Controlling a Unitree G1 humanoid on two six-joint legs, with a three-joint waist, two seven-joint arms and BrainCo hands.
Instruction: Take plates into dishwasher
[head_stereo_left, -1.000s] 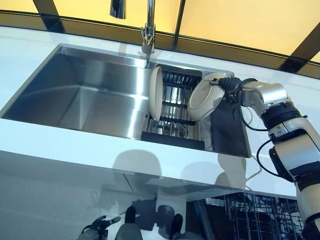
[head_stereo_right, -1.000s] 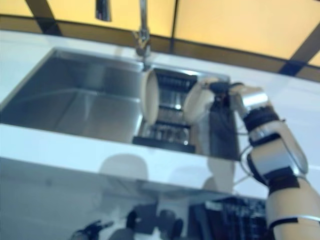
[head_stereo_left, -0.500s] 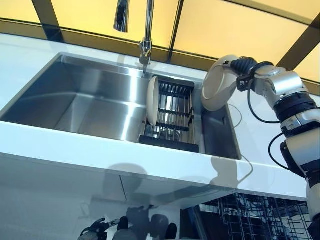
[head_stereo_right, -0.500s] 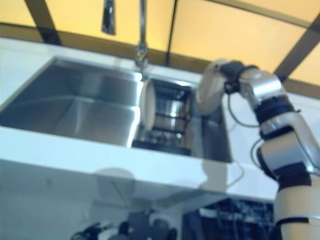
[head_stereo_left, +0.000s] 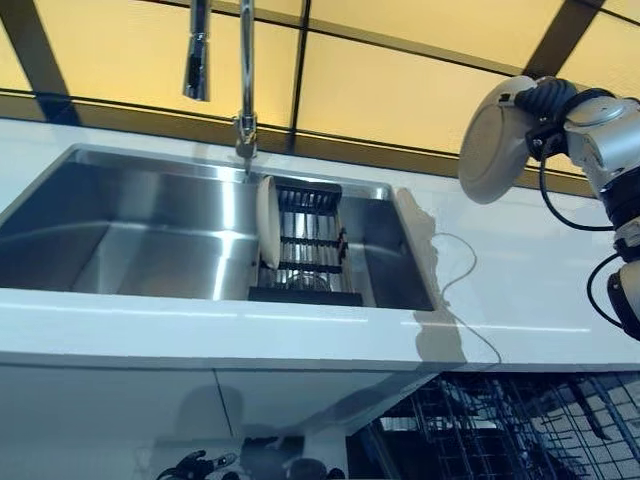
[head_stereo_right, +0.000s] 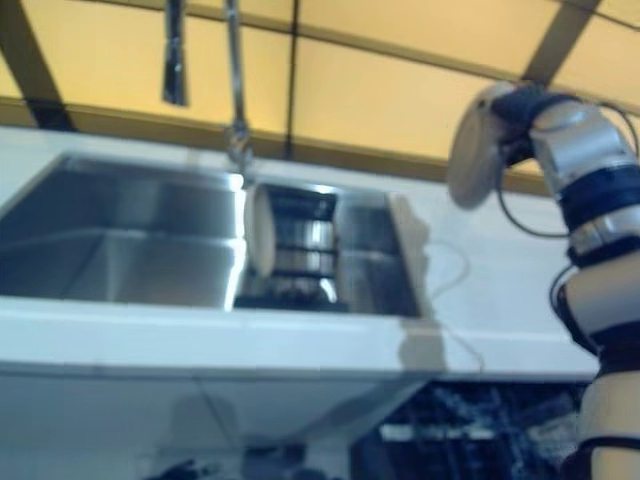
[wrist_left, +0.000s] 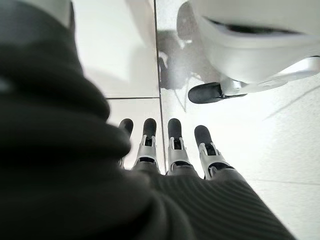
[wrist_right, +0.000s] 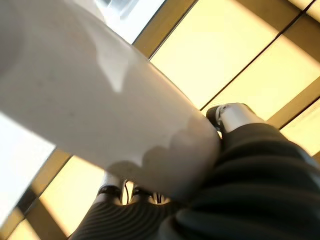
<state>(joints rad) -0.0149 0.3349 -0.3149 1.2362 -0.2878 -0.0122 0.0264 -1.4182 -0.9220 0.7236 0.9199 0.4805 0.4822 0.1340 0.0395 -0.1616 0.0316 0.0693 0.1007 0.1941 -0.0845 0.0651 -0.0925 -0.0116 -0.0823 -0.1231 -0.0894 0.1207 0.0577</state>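
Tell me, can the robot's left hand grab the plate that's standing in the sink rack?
Probably not right now. The left hand hangs low, pointing at the floor, and the countertop lies between it and the plate in the dish rack.

White countertop, steel sink set in, rack with plate inside

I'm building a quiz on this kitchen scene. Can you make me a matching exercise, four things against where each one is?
Things:
1. plate in the right hand
2. second plate
3. dishwasher rack
4. left hand

Places:
A. on edge in the sink's dish rack
B. below the counter, lower right
C. hanging low over the floor, fingers straight
D. held high above the counter, right of the sink

Pairs: 1-D, 2-A, 3-B, 4-C
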